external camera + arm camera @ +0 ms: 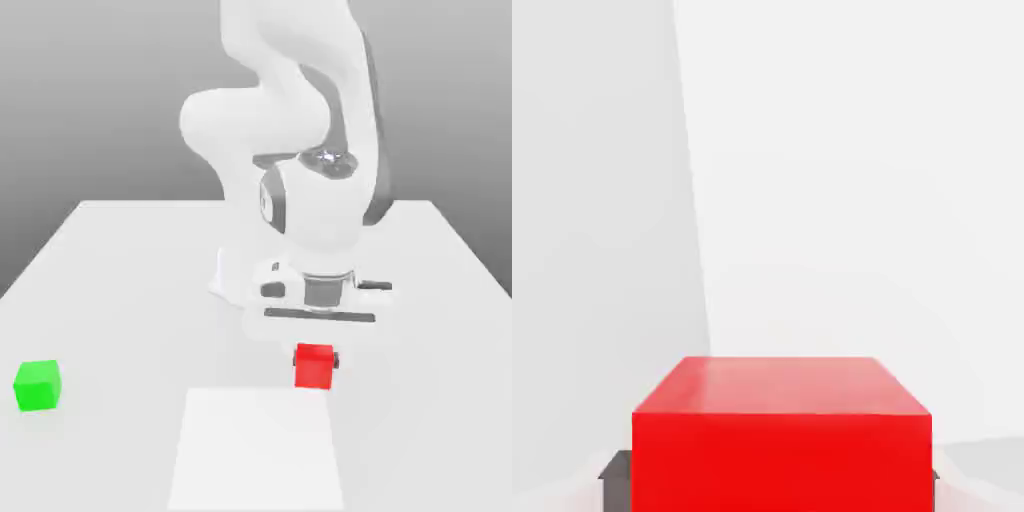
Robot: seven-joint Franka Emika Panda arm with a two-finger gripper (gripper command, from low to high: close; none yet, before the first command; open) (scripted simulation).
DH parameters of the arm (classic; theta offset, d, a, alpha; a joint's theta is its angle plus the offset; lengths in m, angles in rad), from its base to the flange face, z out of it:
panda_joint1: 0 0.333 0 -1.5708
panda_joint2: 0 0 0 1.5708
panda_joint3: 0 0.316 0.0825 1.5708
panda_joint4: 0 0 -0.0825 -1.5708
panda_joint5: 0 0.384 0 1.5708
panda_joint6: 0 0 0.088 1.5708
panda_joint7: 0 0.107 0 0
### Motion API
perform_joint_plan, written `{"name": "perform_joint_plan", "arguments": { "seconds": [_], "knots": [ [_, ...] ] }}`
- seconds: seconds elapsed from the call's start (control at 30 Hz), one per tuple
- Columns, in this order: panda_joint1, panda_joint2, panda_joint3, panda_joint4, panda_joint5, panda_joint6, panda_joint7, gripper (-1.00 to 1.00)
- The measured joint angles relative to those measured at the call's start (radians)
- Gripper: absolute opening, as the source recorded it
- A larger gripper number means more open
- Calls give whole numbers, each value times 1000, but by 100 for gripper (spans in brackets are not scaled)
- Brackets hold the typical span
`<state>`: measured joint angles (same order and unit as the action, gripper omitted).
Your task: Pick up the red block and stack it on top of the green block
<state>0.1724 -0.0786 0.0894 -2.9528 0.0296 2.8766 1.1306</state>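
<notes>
We list one end effector (316, 360), pinching the red block (314, 367); green block (38, 386), exterior view, tabletop (420, 420).

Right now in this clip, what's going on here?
A robot arm has its gripper closed on a small red block, with a finger pad pressed to either side of it. The green block sits by itself on the table, over toward the exterior view's left. The red block is not on top of it yet, so the stacking is still to be done.
</notes>
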Motion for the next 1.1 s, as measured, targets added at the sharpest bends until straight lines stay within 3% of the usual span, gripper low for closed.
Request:
{"name": "perform_joint_plan", "arguments": {
  "seconds": [0.3, 0.8, 1.1],
  "knots": [
    [-115, -8, -151, 77, -28, -97, -245, -100],
    [-434, 75, -391, 263, -20, -204, -811, -100],
    [-619, 137, -439, 357, 15, -224, -1110, -100]
  ]
}}
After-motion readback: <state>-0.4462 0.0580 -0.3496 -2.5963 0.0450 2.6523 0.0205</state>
